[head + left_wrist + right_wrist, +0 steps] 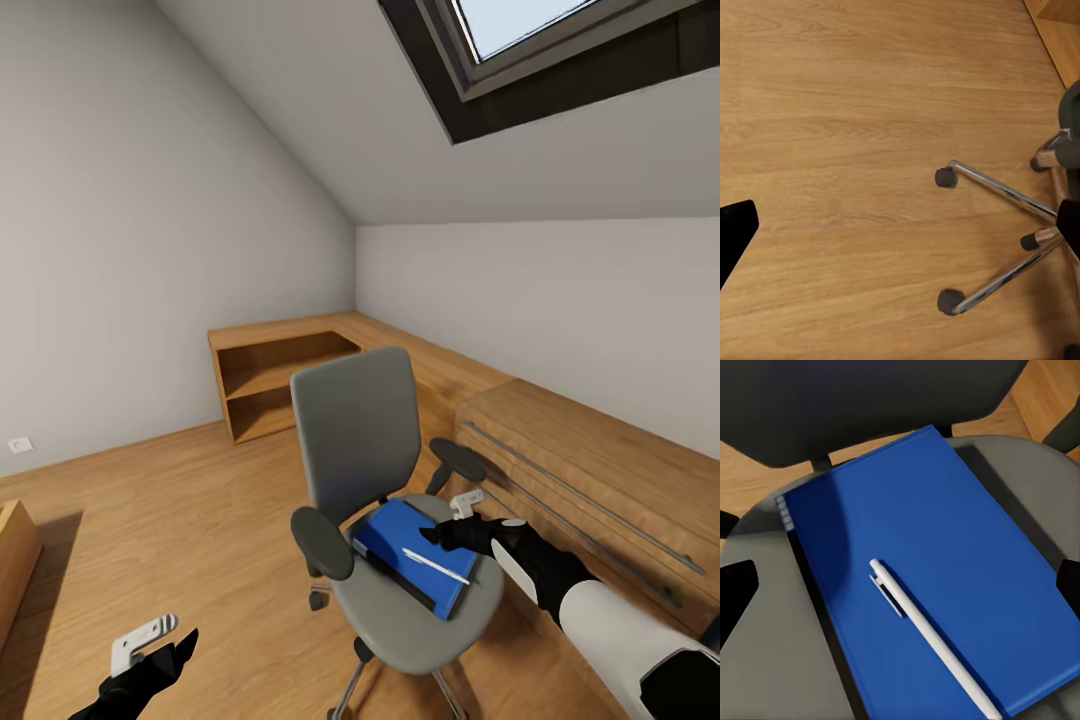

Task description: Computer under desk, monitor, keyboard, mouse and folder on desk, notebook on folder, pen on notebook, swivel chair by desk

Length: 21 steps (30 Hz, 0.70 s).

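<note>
The right gripper (447,527), fingers spread, is held directly above the blue folder (412,553) on the swivel chair (400,590) seat; the pen (436,565) lies lengthwise beneath it.

Head looks down on swivel chair (385,500); right wrist hovers close over its seat.

A bright blue folder (405,547) with a white pen (436,566) lies on the grey, black-armed swivel chair (360,440).
</note>
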{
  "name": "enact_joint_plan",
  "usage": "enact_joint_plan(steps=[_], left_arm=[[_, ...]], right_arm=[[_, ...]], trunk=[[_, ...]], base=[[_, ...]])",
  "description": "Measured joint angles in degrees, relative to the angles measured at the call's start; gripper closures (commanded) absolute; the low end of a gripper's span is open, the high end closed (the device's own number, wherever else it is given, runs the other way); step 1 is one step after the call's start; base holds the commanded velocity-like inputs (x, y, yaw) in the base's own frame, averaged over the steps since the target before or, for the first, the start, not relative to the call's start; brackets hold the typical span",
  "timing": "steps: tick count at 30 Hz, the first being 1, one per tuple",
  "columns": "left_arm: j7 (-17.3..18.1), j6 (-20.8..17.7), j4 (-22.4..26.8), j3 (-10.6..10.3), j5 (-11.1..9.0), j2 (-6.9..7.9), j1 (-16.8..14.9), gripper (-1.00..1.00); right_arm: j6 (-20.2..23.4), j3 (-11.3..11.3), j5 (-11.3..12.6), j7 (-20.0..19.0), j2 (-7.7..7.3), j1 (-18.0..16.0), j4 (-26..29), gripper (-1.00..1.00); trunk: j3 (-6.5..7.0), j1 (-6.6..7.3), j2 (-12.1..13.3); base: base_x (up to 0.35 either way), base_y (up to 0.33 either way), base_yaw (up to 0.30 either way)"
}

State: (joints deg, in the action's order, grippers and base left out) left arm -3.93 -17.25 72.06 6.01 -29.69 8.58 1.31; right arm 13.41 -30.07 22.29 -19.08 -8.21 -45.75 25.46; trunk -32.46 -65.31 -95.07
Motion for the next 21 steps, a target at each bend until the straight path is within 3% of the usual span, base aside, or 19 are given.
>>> enact_joint_plan(steps=[9,21], left_arm=[[0.0,0.0,-0.1,0.0,0.0,0.01,0.0,-1.00],[-0.1,0.4,-0.6,0.0,0.0,0.00,0.0,-1.00]], right_arm=[[2.3,0.0,0.1,0.0,0.00,0.0,-0.1,-1.00],[2.1,-0.1,0.1,0.1,0.08,0.0,-1.6,-1.00]], trunk=[[-1.62,-1.98,-3.6],[-3.77,-4.61,-8.4]], base=[[0.000,0.000,0.000],[0.000,0.000,0.000]])
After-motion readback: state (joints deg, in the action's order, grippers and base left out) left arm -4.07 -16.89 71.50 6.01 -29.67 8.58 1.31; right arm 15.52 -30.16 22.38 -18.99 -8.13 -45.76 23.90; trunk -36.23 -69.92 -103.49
